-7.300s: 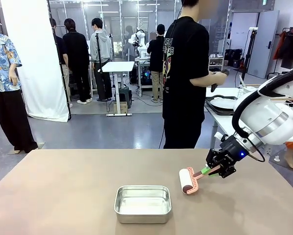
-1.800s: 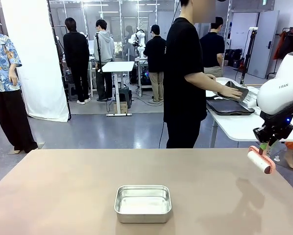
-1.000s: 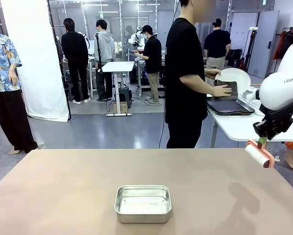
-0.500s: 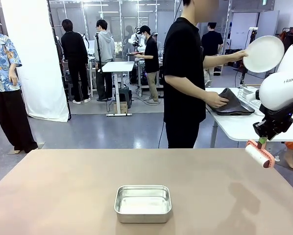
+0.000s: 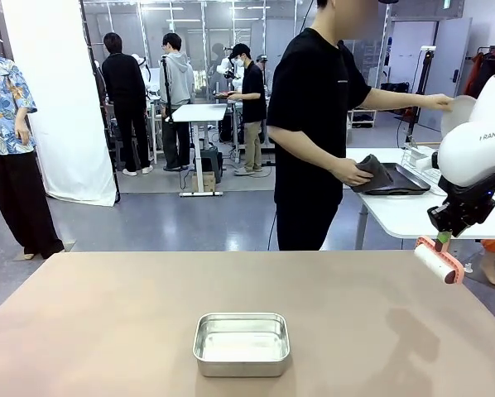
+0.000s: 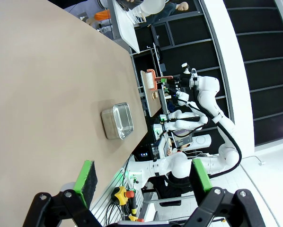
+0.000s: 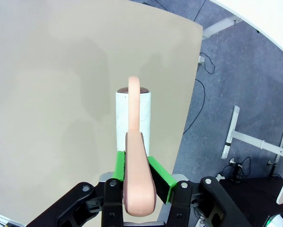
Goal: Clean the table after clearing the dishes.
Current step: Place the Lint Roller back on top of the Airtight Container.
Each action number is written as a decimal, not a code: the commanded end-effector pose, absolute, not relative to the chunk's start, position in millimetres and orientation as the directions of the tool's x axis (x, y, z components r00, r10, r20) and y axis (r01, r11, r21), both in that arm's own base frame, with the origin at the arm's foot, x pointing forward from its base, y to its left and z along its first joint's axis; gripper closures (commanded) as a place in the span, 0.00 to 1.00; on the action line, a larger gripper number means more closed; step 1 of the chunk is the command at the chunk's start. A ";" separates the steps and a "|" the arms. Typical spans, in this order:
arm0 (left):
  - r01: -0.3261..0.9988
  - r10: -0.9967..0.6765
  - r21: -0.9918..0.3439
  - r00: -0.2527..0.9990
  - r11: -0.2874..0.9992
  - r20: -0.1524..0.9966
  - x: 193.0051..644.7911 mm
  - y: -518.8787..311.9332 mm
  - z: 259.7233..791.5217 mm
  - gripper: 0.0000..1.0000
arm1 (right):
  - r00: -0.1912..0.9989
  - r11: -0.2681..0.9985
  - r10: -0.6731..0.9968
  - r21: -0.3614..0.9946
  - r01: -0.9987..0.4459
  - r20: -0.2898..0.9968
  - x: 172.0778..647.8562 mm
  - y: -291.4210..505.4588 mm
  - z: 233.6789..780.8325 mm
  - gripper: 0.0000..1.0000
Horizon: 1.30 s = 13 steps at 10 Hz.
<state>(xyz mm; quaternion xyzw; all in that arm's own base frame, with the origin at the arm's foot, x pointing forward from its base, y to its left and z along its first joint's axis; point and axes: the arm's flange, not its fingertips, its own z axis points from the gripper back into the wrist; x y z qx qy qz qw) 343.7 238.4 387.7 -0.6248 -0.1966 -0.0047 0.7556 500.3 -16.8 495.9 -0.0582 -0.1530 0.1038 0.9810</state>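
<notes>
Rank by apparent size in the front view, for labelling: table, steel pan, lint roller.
1. table
2. steel pan
3. lint roller, clearly smallest, though part is cut off by the frame.

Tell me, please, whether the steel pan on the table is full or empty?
Empty. In the front view the pan on the table shows only its bare, shiny bottom, with nothing lying inside.

Right arm (image 5: pixel 479 157) runs off the front view's right edge — its base is unseen. The plate (image 5: pixel 454 112) in the person's far hand is partly hidden behind that arm. Lint roller (image 7: pixel 133 120) handle end is hidden between the pads — its lower end is cut off.
</notes>
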 end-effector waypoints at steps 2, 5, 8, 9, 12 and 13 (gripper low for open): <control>0.259 0.246 -0.941 0.918 0.220 0.310 339.7 238.0 390.2 0.00 | 0.893 0.937 0.343 -0.171 -0.304 0.291 495.6 -4.0 511.9 0.77; 0.259 0.246 -0.941 0.918 0.220 0.310 339.7 238.0 390.2 0.00 | 0.754 0.822 0.569 -0.192 -0.537 0.327 473.9 50.6 550.6 0.77; 0.259 0.246 -0.941 0.918 0.220 0.310 339.7 238.0 390.2 0.00 | 0.515 0.584 0.804 -0.234 -0.777 0.298 451.1 142.4 569.0 0.77; 0.259 0.246 -0.941 0.918 0.220 0.310 339.7 238.0 390.2 0.00 | 0.436 0.502 0.856 -0.247 -0.829 0.279 443.1 174.0 571.6 0.77; 0.259 0.246 -0.941 0.918 0.220 0.310 339.7 238.0 390.2 0.00 | 0.187 0.240 0.957 -0.239 -0.941 0.223 411.7 266.0 562.0 0.77; 0.259 0.246 -0.941 0.918 0.220 0.310 339.7 238.0 390.2 0.00 | 0.134 0.181 0.970 -0.234 -0.955 0.205 403.8 284.8 559.6 0.77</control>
